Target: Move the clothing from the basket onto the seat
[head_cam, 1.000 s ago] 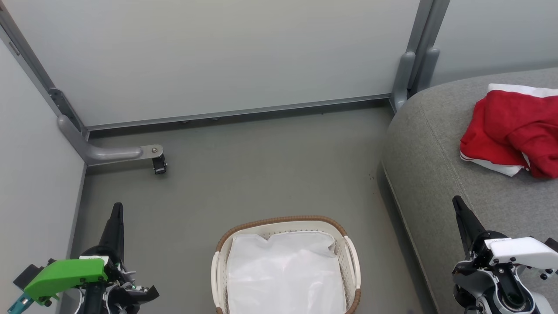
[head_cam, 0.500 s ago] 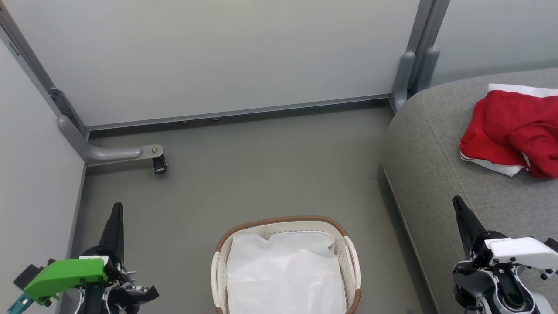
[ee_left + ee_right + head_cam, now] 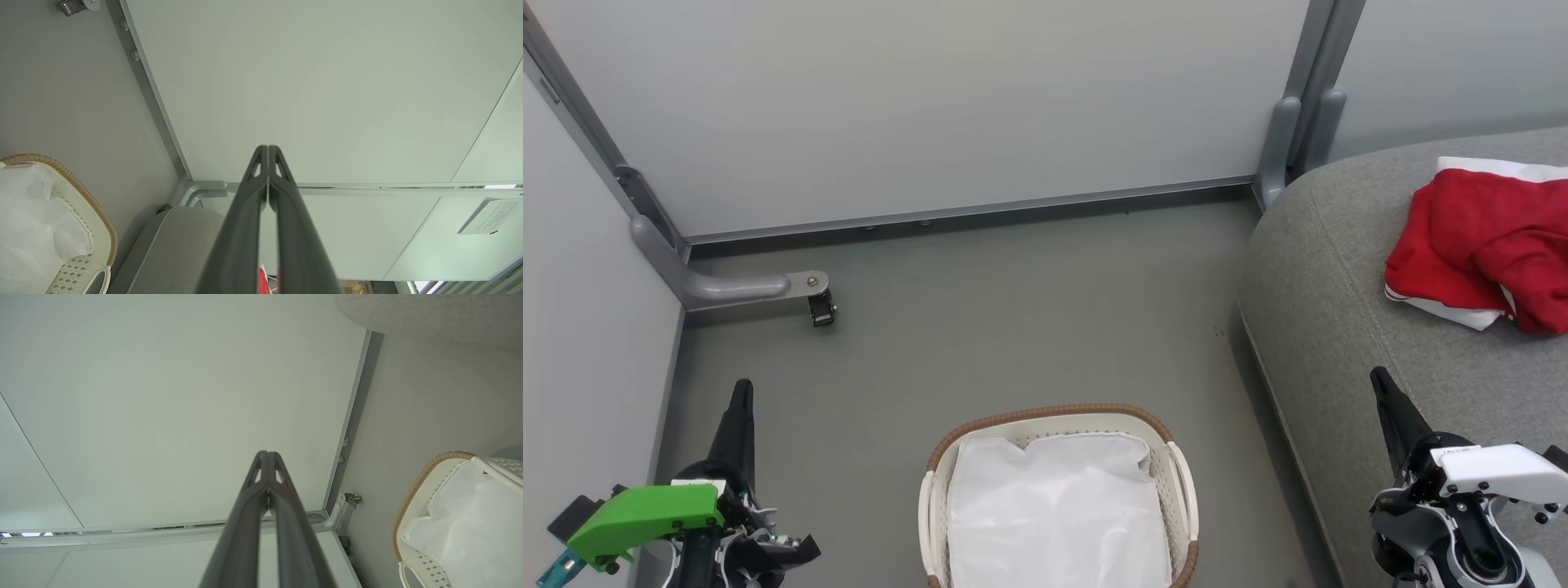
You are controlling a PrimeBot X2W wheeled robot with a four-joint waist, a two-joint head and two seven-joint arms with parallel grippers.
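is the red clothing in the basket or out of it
Out. The clothing lies crumpled on the seat; the basket holds a white liner sheet, with no red visible in it.

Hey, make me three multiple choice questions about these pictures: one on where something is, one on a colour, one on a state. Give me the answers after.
1. The left claw and the right claw are:
A) both shut
B) both open
C) one open, one shut

2. The rim of the basket is:
A) blue
B) brown
C) black

3. The red clothing lies:
A) in the basket
B) in the left claw
C) on the seat

Answers:
1 A, each wrist view shows its two fingers pressed together.
2 B, a brown woven band runs round the top of the cream wall.
3 C, the red heap rests on the grey cushion, apart from both claws.
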